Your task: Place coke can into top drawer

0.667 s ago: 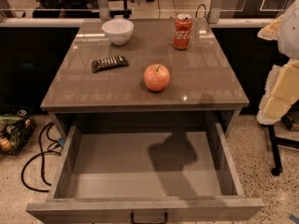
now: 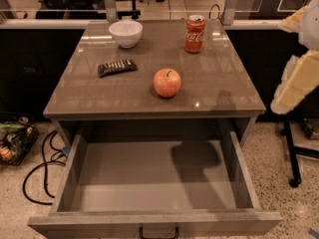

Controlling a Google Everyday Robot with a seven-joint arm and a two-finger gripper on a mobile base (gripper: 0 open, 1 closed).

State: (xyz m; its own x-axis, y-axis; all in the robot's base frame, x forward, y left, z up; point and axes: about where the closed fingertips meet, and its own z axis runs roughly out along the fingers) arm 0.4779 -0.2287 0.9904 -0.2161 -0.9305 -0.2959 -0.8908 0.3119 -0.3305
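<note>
The coke can (image 2: 195, 33) stands upright at the back right of the grey cabinet top (image 2: 219, 83). It is red with white script and a silver top. The top drawer (image 2: 149, 176) is pulled fully open below the front edge. Its flat bottom holds nothing but a shadow, and its dark handle (image 2: 158, 232) shows at the bottom edge. My cream-padded right gripper shows at the right edge, beside the cabinet and well right of the can. My gripper is open.
A white bowl (image 2: 125, 33) sits at the back left of the top. A dark snack bar (image 2: 116, 67) lies left of centre, and a red-orange apple (image 2: 167, 82) sits in front of the can. Cables (image 2: 37, 168) and a basket (image 2: 15, 141) lie on the floor at left. A black stand (image 2: 294, 153) is at right.
</note>
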